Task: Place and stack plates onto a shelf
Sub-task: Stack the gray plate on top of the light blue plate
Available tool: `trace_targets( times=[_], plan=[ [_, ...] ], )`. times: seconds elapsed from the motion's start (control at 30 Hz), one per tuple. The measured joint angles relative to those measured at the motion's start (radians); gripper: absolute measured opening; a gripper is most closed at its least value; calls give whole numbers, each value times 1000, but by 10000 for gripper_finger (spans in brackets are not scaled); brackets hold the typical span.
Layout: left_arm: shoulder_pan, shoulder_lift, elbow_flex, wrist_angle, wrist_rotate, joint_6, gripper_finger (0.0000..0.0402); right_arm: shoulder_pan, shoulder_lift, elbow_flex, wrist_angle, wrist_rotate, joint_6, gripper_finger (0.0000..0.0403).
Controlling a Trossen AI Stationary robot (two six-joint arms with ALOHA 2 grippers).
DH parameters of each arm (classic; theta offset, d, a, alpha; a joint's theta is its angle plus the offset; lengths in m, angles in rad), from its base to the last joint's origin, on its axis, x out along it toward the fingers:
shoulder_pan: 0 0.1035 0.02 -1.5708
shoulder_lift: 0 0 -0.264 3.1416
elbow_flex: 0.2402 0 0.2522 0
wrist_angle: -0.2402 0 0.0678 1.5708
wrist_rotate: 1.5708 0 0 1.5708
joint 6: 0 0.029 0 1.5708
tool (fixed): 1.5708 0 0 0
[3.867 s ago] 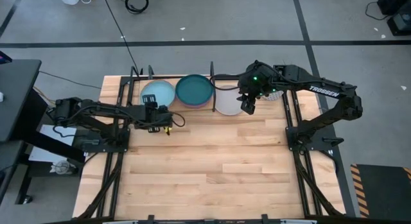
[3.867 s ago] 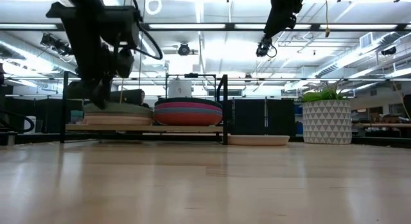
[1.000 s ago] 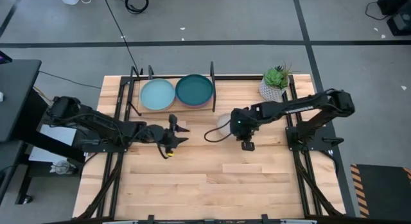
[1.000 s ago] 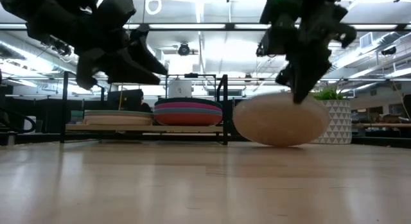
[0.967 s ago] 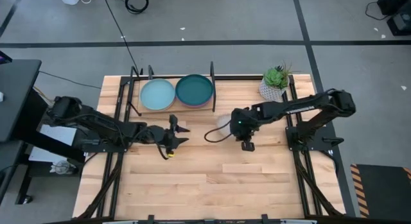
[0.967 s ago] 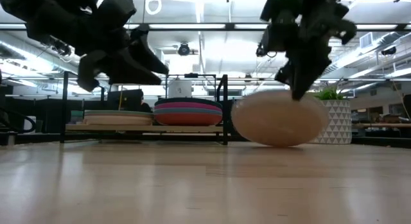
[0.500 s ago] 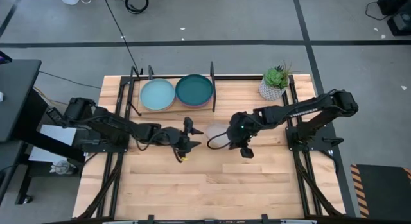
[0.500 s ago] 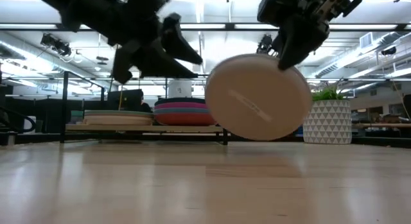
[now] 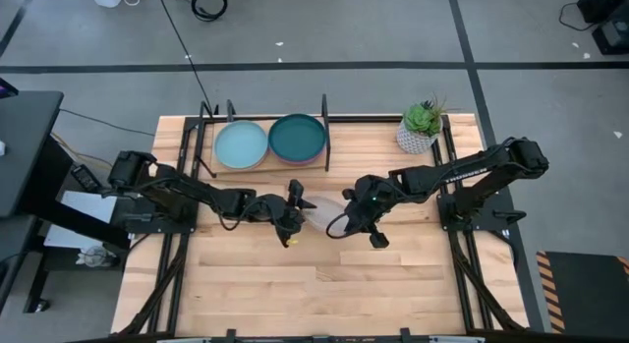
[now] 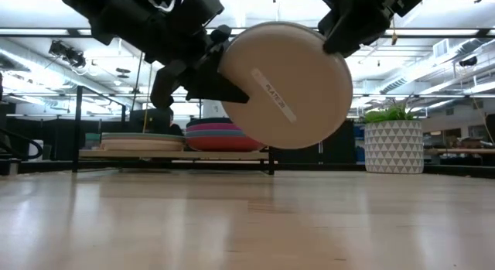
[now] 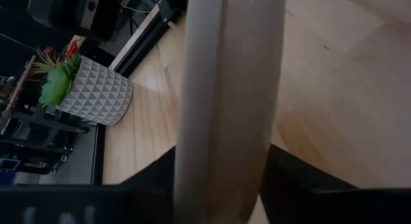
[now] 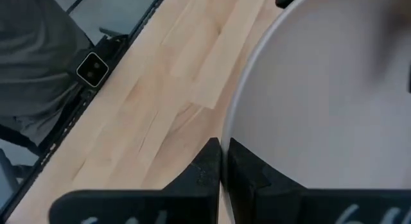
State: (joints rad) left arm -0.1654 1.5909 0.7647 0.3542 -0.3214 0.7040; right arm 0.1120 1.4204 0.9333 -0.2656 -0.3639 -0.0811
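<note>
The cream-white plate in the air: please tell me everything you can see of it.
The cream-white plate is round, shallow and matte, with a label on its underside. It is held on edge above the wooden table, clear of it. The right gripper pinches one rim; the left gripper has its jaws on either side of the opposite rim.

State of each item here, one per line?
cream-white plate: lifted on edge, held between both grippers
left gripper: straddling plate rim
right gripper: shut on plate rim
shelf: holds two plate stacks
potted plant: upright
</note>
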Motion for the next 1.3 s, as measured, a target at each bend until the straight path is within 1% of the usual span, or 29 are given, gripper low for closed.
trace_targets(
  times=[0.17, 0.23, 0.3, 0.4, 0.5, 0.53, 0.63, 0.73, 0.8, 0.83, 0.97, 1.1, 1.2, 1.3],
  plan=[
    [0, 0, 0, -20, 3, 0, 89, 0, 0, 0, 4, 9, 17, 31],
    [-1, -8, -1, -51, 10, 6, 66, -2, -1, 0, 8, 26, 28, 43],
    [-3, -13, -2, -68, 14, 7, 53, -2, -2, 0, 9, 33, 47, 59],
    [-2, -47, -1, -114, 13, 2, 52, -2, -10, 22, -25, 49, 87, 86],
    [-14, -96, 0, -179, 1, -21, 65, 4, -40, 80, -142, 113, 116, 112],
    [-18, -117, 0, -203, -10, -32, 69, 9, -51, 100, -186, 152, 125, 120],
    [-34, -199, 0, -276, -45, -67, 71, 24, -97, 149, -295, 312, 150, 136],
    [-52, -285, 0, -362, -105, -112, 61, 39, -157, 163, -319, 445, 168, 143],
    [-68, -354, -2, -458, -174, -149, 55, 48, -195, 163, -319, 504, 179, 143],
    [-70, -379, -2, -472, -211, -168, 53, 52, -212, 163, -325, 524, 185, 143],
    [-80, -479, -1, -591, -329, -226, 52, 63, -252, 163, -337, 574, 195, 142],
    [-76, -524, -1, -698, -452, -249, 52, 65, -253, 163, -346, 586, 194, 141],
    [-54, -529, -1, -755, -500, -251, 52, 64, -234, 163, -345, 588, 186, 141],
    [-9, -518, -1, -802, -501, -279, 51, 64, -212, 163, -348, 588, 177, 141]
  ],
)
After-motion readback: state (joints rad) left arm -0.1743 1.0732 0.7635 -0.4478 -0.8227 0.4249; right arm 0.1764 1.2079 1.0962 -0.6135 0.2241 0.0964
